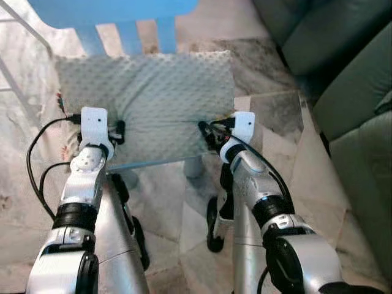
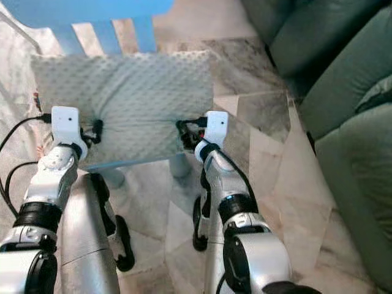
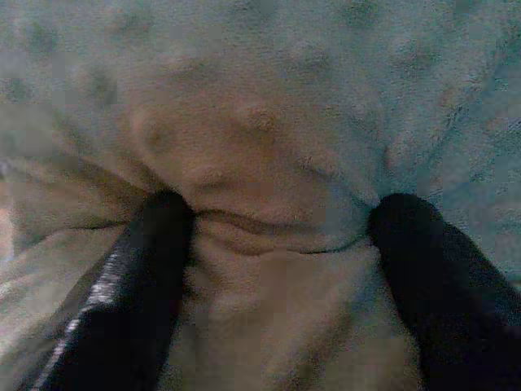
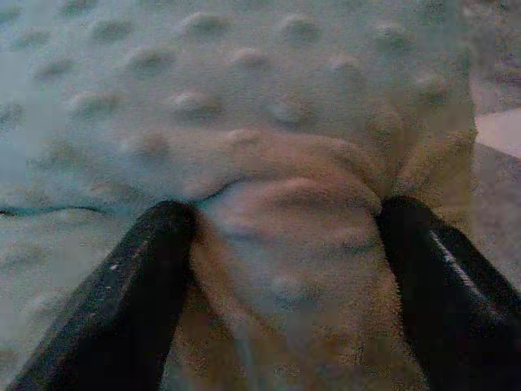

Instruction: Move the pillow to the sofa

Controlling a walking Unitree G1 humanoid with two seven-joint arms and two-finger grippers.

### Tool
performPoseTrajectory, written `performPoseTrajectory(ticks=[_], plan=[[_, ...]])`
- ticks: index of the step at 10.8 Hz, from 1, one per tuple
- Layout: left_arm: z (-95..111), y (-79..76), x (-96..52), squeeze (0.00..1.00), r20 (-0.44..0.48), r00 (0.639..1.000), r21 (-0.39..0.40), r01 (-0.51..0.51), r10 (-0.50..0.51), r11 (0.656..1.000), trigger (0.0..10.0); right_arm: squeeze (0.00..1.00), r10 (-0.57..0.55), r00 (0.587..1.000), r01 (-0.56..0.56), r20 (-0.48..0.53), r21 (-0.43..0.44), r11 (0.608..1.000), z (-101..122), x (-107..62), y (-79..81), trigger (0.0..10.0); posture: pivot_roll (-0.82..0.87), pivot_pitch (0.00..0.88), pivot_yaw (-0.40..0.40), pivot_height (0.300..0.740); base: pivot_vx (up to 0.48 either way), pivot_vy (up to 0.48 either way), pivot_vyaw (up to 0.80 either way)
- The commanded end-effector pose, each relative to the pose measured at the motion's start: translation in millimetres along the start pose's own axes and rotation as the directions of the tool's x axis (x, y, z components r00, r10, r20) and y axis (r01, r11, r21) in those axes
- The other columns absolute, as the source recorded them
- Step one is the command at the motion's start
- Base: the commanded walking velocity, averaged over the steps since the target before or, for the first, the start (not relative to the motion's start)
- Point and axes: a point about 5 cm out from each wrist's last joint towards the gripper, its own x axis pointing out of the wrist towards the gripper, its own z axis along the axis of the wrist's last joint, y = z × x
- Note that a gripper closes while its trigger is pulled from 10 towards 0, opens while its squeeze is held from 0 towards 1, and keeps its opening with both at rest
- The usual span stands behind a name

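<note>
The left end effector (image 1: 116, 131) had its two black fingers (image 3: 134, 285) closed on a fold of the pillow (image 1: 147, 104), the dotted fabric bunched up between them in the left wrist view. It gripped the pillow at its near left edge. The right end effector (image 1: 207, 133) was likewise pinched onto the pillow, at the near right edge; in the right wrist view a puckered ridge of the bumpy cloth sat squeezed between its fingers (image 4: 122, 301). Both grips pulled creases across the cover toward the middle.

The pillow was pale grey-green with a raised dot texture, and it lay flat on the seat of a blue chair (image 1: 131, 27), spread between the two end effectors. The chair's blue back slats rose at the far side of the pillow, and one blue leg (image 1: 195, 166) showed below the seat's near edge. Black cables (image 1: 37, 153) looped out from the left wrist.

Behind the end effectors, the two silver arms reached forward from the robot's body, the left arm (image 1: 82, 190) on the left and the right arm (image 1: 257, 196) on the right. Under everything lay a marbled stone floor (image 1: 275, 122). The dark green sofa (image 1: 349, 92) stood to the robot's right, well apart from the pillow, its cushions running along the right side of the head views.
</note>
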Motion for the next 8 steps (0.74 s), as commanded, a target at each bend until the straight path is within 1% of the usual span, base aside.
performPoseTrajectory(ticks=[1,4,8], plan=[[-40.4,-9.2,-8.2,0.0,-0.164,0.986,-0.012,0.041,-0.042,0.999,0.0,0.0,-0.019,0.995,0.024,-0.1,0.046,0.999,-26.2,-6.9,-2.9,0.0,0.03,0.494,-0.066,0.475,0.0,0.0,0.0],[-45.6,-8.3,-12.2,0.0,-0.163,0.986,-0.029,0.026,-0.031,0.999,0.0,0.0,-0.008,0.994,0.01,-0.107,0.02,1.0,-29.3,-8.3,-3.1,0.0,0.02,0.482,-0.079,0.475,0.0,0.0,0.0],[-42.9,-11.8,-8.2,0.0,-0.155,0.988,-0.038,0.02,-0.025,0.999,0.0,0.0,-0.016,0.996,0.018,-0.091,0.019,1.0,-22.8,-8.5,-11.9,0.0,0.0,0.465,-0.08,0.475,0.0,0.0,0.0]])
